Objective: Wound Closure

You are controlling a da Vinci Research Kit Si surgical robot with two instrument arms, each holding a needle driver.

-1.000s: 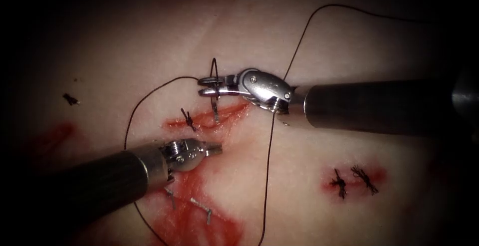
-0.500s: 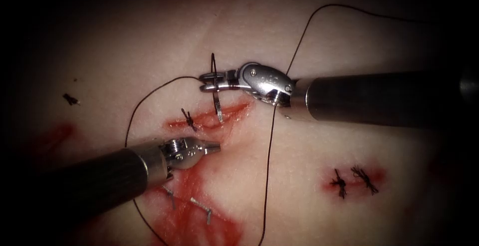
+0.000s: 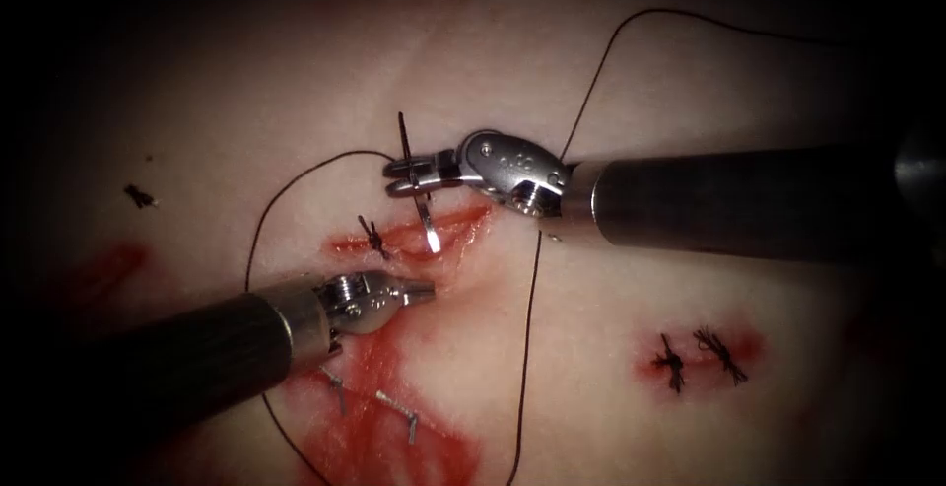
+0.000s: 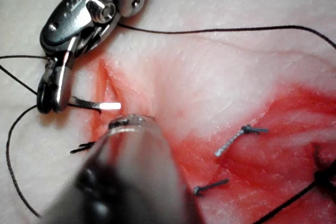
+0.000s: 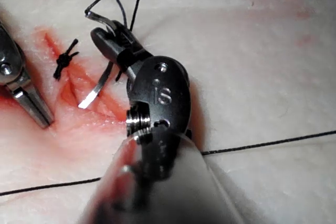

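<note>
Endoscope view: right pincer (image 3: 406,173) reached in level from the right, clenched on the needle (image 3: 422,212) mid-curve, tip free above the cut (image 3: 414,237). Left pincer (image 3: 422,294) lay closed, empty, below the cut.

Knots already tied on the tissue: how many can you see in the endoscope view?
3. One knot sits at the left end of the cut, beside the needle in the right tool. Two knots lie far right. More may be hidden under the shafts.
</note>
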